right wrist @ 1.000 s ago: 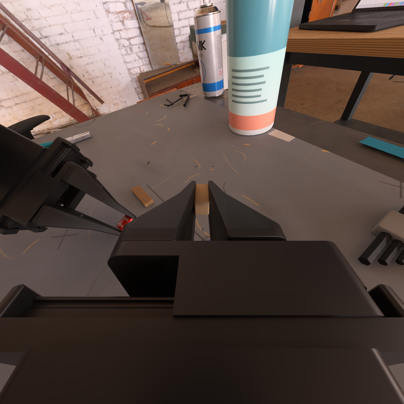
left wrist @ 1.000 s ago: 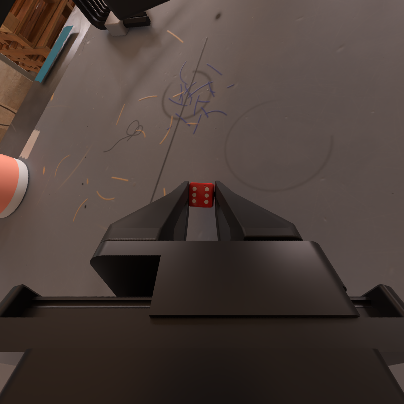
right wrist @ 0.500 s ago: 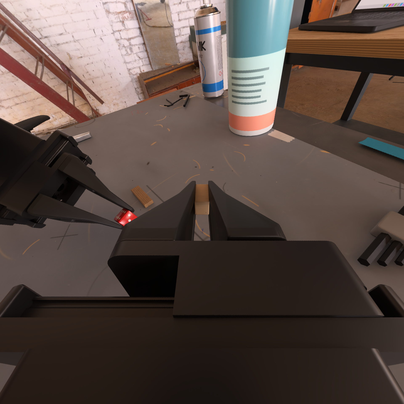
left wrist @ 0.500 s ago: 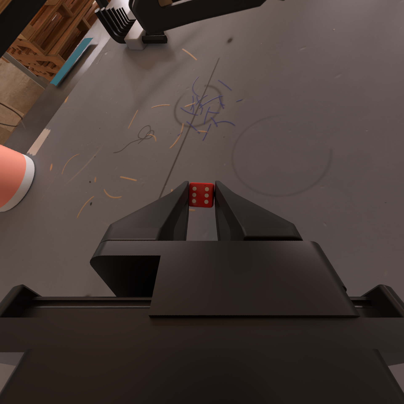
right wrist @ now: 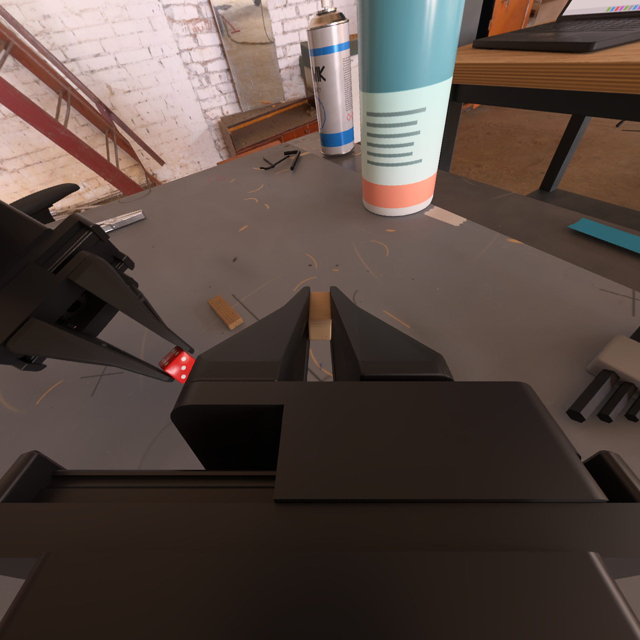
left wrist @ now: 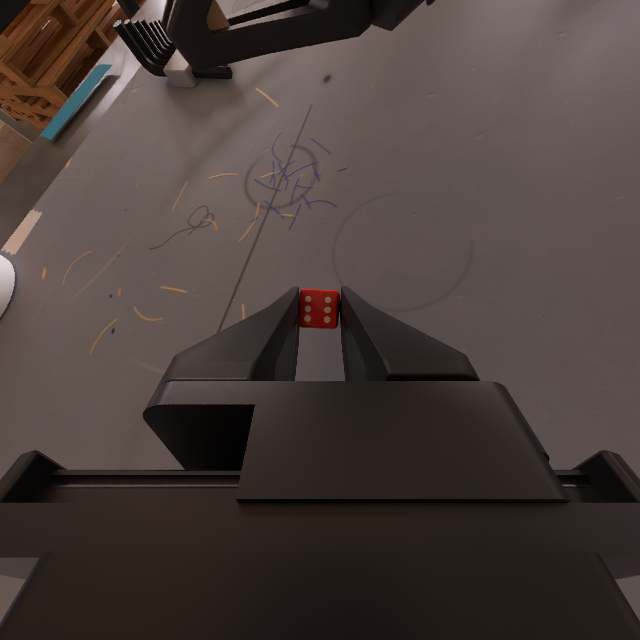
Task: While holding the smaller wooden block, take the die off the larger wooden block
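Note:
My left gripper (left wrist: 319, 308) is shut on a red die (left wrist: 319, 309) with white pips and holds it above the grey table (left wrist: 450, 138). The right wrist view shows it at the left (right wrist: 178, 363), with the die (right wrist: 177, 365) clear of the surface. My right gripper (right wrist: 319, 311) is shut on a pale wooden block (right wrist: 319, 323), held above the table. A second, flat wooden block (right wrist: 225, 311) lies on the table between the two grippers, with nothing on it. The right gripper also shows at the top of the left wrist view (left wrist: 263, 31).
A tall teal, white and coral cup (right wrist: 398, 138) and a spray can (right wrist: 332, 86) stand at the far side. A hex key set (right wrist: 609, 391) lies at the right and loose hex keys (right wrist: 284, 159) beyond. A metal piece (right wrist: 121, 220) lies far left.
My left gripper has risen and drawn back with the die in it, so the die shows more clearly in the right wrist view. The right gripper has not moved.

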Robot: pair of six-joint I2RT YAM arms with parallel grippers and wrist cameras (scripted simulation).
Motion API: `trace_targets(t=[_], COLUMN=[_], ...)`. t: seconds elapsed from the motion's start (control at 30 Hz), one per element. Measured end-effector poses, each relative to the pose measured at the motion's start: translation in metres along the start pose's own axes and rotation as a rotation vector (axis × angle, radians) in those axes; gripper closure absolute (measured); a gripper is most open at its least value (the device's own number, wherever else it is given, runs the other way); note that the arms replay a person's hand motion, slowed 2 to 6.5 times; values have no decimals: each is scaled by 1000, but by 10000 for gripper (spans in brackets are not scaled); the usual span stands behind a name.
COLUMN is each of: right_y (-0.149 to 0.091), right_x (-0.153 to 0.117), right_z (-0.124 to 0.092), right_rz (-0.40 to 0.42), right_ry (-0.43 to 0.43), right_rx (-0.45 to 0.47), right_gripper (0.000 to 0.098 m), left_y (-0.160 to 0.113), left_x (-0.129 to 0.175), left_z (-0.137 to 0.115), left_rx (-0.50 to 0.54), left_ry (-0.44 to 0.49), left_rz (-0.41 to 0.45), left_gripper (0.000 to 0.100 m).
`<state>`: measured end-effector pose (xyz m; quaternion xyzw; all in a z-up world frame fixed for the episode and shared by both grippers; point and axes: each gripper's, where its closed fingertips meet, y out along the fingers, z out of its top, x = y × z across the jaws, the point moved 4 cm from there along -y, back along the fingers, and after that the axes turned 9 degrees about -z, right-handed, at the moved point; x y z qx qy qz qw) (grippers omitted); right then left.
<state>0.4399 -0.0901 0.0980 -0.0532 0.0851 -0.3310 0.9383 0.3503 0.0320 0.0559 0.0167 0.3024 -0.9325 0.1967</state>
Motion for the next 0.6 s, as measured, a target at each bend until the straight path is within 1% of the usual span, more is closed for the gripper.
trace_targets(t=[0.17, 0.3, 0.4, 0.5, 0.57, 0.6], right_y=[0, -1, -5, -11, -14, -16], right_x=[0, -4, -9, -15, -16, -15], right_z=[1, 0, -3, -5, -6, -6], right_rz=[3, 26, 67, 115, 121, 109], right_ry=[2, 1, -24, -75, -104, -113], right_rx=[5, -4, -37, -81, -120, -147], right_gripper=[886, 886, 886, 885, 885, 885], left_y=[2, 4, 5, 7, 7, 7], left_x=[8, 13, 16, 16, 15, 15], left_z=[3, 4, 4, 3, 3, 2], left_rx=[-3, -8, -12, -19, -25, -29], left_ry=[1, 4, 7, 10, 14, 15], left_rz=[-11, -20, -25, -24, -17, -13], left_gripper=[805, 805, 805, 805, 805, 805])
